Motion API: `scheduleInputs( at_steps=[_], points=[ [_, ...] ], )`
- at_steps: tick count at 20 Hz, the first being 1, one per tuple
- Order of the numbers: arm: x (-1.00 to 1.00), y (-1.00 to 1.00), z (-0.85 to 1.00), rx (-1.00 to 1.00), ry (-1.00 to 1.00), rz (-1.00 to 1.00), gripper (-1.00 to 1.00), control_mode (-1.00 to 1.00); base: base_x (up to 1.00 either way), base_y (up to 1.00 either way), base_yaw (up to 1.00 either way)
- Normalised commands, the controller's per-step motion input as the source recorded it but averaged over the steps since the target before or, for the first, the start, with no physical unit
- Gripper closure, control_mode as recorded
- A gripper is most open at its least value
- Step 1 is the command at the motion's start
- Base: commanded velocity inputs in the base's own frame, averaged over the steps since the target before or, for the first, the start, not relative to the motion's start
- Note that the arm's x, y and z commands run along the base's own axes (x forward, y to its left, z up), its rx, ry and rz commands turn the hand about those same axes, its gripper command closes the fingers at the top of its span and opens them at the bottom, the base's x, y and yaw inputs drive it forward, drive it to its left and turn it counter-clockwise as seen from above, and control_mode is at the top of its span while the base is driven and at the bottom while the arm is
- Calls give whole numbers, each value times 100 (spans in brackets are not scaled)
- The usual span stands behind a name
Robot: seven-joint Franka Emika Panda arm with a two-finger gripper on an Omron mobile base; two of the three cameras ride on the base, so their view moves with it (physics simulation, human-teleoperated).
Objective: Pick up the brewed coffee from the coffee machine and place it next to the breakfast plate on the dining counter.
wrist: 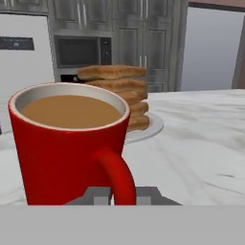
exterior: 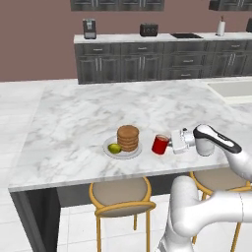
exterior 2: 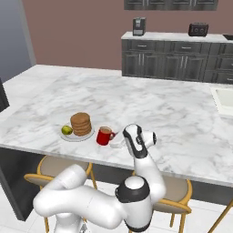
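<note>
Red mug (exterior: 160,144) stands on the tabletop (exterior: 74,118) near its front edge, just beside the plate (exterior: 122,149) (upright, full). Jaws (exterior: 171,143) pinch its handle; part them gently, then back straight away

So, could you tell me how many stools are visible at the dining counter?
3: one stool tucked below the breakfast plate, another stool behind the arm, part of a third at the lower right edge; more may be hidden.

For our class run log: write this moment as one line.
stage: placing | red mug: upright on dining counter, right of breakfast plate | end effector: shut on mug handle
</note>
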Motion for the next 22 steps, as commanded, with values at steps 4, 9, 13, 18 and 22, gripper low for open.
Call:
scheduleInputs(
  at_steps=[4,9,13,18,22],
  points=[
    [-10,47,2,-9,0,0,100,-100,0,0,0],
    [-5,2,0,-5,0,0,-100,-100,0,0,0],
    [0,0,8,-1,0,0,-100,-100,0,0,0],
    [0,-14,12,0,0,0,-100,-100,0,0,0],
    [0,-27,24,0,0,0,-100,-100,0,0,0]
  ],
)
